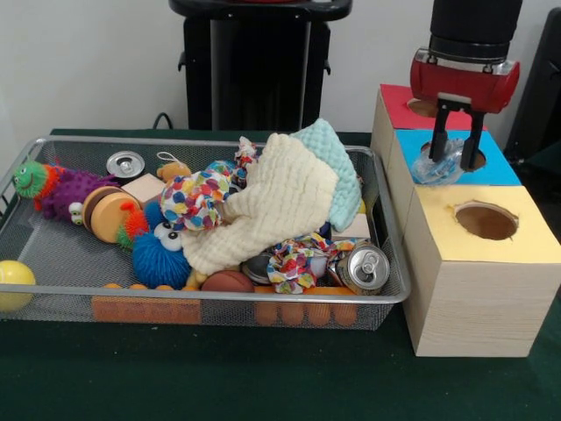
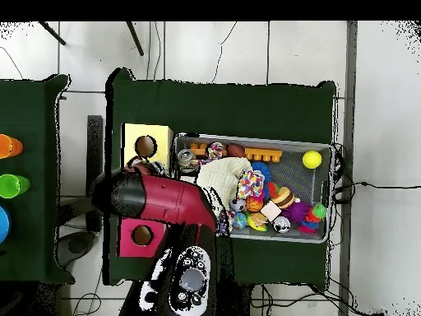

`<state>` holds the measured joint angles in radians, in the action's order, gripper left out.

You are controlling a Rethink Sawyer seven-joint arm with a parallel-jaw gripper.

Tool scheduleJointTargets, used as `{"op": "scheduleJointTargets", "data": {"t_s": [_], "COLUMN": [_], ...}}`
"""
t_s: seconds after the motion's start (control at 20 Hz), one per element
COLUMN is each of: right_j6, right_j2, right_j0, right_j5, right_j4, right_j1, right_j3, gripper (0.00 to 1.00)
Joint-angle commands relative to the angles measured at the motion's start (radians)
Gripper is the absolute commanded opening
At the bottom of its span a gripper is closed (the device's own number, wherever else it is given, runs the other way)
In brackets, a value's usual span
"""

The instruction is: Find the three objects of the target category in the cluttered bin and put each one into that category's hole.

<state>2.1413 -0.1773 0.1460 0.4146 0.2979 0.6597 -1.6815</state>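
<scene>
Cream cloth smothered much of the bin; beside it, the gripper clasped a crumpled bottle, masking the blue-edged hole.

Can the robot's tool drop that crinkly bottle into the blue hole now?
Probably not. The tool holds the bottle off to the front left of the blue hole, over the rim and box top.
</scene>
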Motion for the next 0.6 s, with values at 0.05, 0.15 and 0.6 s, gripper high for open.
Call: {"op": "scheduleJointTargets", "data": {"t_s": [0.05,0.15,0.6], "right_j6": [0.172,0.165,0.195], "right_j2": [0.139,0.161,0.167], "right_j0": [-0.044,-0.058,-0.028], "right_j5": [-0.069,-0.078,-0.108], "right_j4": [0.043,0.056,0.087], "right_j1": [-0.059,-0.05,-0.037], "right_j3": [-0.192,-0.214,-0.255], "gripper": [0.0,0.0,0.0]}}
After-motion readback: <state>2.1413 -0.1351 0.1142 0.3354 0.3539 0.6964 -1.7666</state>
